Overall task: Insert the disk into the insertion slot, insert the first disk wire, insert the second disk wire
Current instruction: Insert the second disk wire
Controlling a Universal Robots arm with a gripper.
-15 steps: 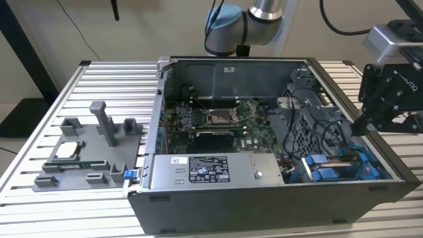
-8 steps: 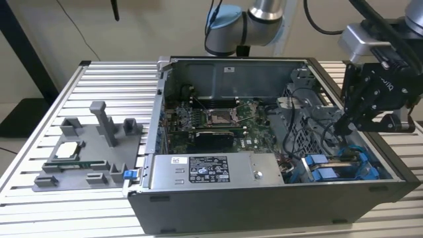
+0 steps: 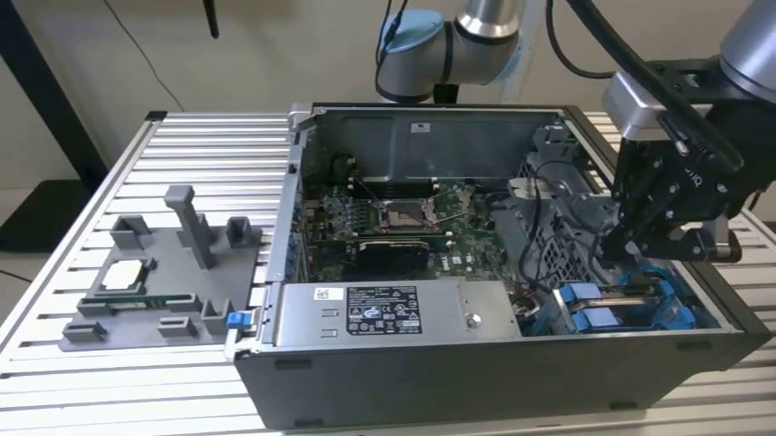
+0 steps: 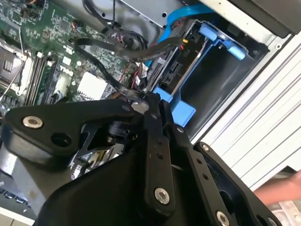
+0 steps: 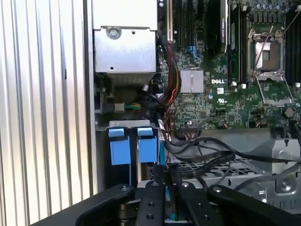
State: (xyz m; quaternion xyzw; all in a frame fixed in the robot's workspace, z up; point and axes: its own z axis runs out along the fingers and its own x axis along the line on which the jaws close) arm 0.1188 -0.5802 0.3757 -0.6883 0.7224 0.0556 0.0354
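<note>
At the exterior view's right, my black gripper hangs inside the open computer case, just above the insertion slot with its blue rails. The disk sits in that slot in its blue frame, its connector end facing the gripper. In the second wrist view the fingers stand close together, shut on the end of a flat black disk wire right at the disk's corner. Another dark wire loops across the drive cage beside the blue tabs.
The motherboard fills the case floor and the power supply sits along its near wall. A grey fixture with parts rests on the slatted table at the exterior view's left. A hand shows at the table edge.
</note>
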